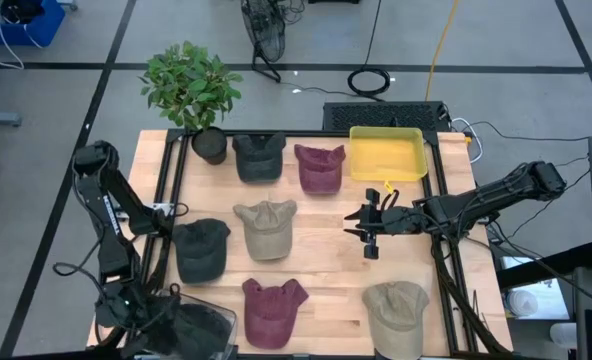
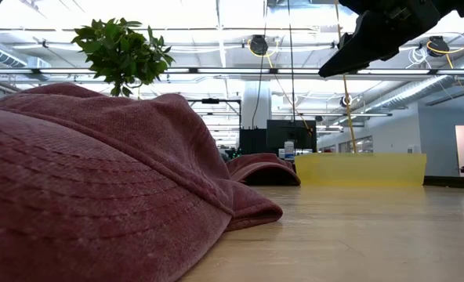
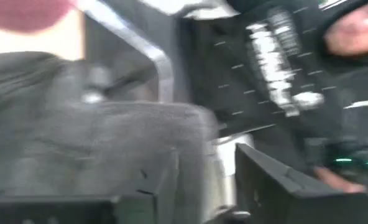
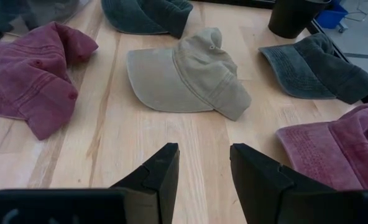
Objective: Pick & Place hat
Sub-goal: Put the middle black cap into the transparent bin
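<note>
I hover my right pincer (image 4: 202, 171), released, facing the tan hat (image 4: 190, 74); next, keep it still while my left arm works.

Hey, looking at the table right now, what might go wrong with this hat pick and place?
The left hand sits low at the table's near left corner over a dark hat in a clear bin; its blurred wrist view hides the grip, so the hat may slip. The open right hand hovers mid-table between the tan hat and the maroon hat; if it comes down, it might catch the wrong one.
</note>
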